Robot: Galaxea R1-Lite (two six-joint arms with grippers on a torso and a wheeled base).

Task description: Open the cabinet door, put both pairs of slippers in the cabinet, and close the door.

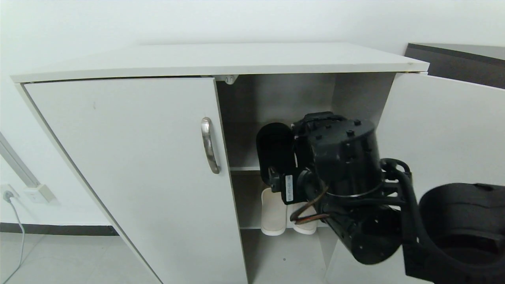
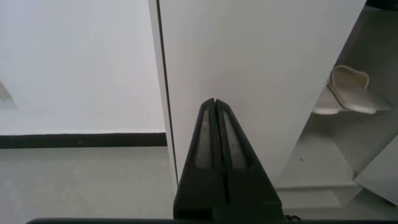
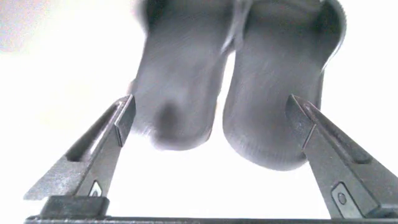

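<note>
The white cabinet (image 1: 221,59) has its right door (image 1: 446,126) swung open and its left door (image 1: 118,157) shut. A white pair (image 1: 273,213) lies side by side on the lower shelf (image 1: 248,227). A black pair (image 1: 275,148), also side by side, is at the front of the upper shelf (image 1: 244,169).

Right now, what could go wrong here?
The black slippers stand at the front of the shelf, just ahead of the open right gripper; they may tip out when it withdraws. The right arm is close to the open door; pulling back could bump it.
</note>
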